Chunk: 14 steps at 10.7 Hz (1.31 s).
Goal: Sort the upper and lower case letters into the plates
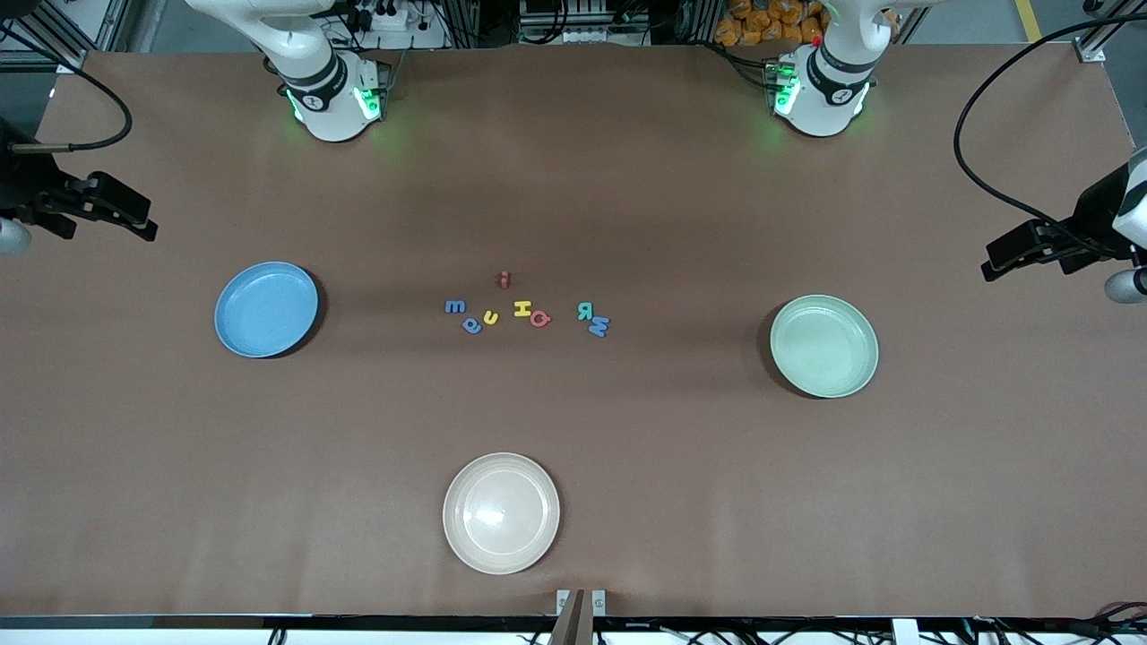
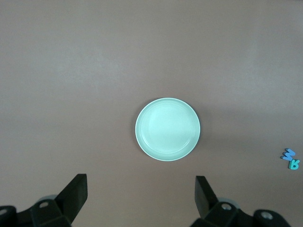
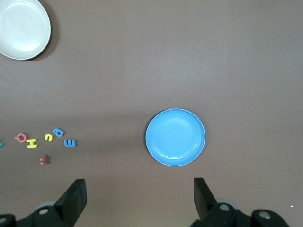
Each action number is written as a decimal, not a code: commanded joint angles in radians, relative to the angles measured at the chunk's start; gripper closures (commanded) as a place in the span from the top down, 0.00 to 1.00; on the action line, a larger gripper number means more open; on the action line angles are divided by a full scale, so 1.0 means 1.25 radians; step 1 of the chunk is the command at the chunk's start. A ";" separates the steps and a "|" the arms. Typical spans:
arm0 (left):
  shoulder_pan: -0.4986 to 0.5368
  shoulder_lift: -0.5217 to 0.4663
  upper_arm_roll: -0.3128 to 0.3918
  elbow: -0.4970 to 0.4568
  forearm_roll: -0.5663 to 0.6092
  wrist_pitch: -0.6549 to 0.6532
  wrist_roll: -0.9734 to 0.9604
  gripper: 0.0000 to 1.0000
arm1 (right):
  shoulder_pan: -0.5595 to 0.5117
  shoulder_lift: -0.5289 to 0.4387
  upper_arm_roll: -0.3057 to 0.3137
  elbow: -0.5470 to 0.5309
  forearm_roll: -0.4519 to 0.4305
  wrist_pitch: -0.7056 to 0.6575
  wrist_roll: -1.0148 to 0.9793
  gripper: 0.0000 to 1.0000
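Overhead, left gripper (image 2: 140, 198) above mint plate (image 2: 167, 129), right gripper (image 3: 139, 198) above blue plate (image 3: 175, 137), jaws spread.

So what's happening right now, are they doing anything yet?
Left gripper open over green plate. Right gripper open over blue plate. Letters unsorted mid-table, both plates empty. Nothing in the way.
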 commanded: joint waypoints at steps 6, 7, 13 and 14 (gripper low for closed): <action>0.001 0.002 -0.002 -0.002 0.009 -0.009 -0.006 1.00 | -0.010 0.007 0.005 0.018 0.009 -0.023 -0.011 1.00; -0.003 0.003 -0.006 -0.010 0.008 -0.012 -0.001 1.00 | -0.012 0.007 0.005 0.018 0.009 -0.023 -0.011 1.00; -0.172 0.082 -0.045 0.002 -0.031 -0.006 -0.276 1.00 | -0.019 0.006 0.004 0.016 0.009 -0.035 -0.012 1.00; -0.215 0.116 -0.044 0.009 -0.069 0.005 -0.315 1.00 | -0.020 0.007 0.004 0.018 0.010 -0.039 -0.014 1.00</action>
